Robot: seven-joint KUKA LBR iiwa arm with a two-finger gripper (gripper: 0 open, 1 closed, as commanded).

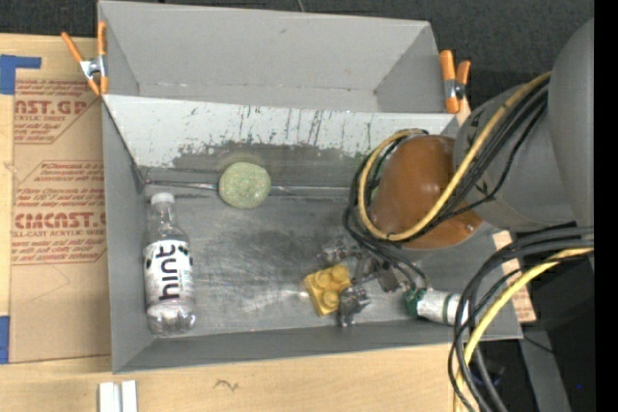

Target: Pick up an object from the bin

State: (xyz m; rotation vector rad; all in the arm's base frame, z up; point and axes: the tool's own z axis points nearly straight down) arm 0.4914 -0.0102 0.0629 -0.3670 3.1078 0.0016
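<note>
the jaws stand spread apart, low on the floor of the bin [261, 53] and gripping nothing, their tips just beside a lumpy yellow toy [326, 288]. a pale green ball [243, 184] and a clear bottle [169, 277] lie well apart from them.

I can read just one word from here: "hint", printed on the label of the clear water bottle [168, 267] lying by the bin's [126, 256] left wall.
</note>
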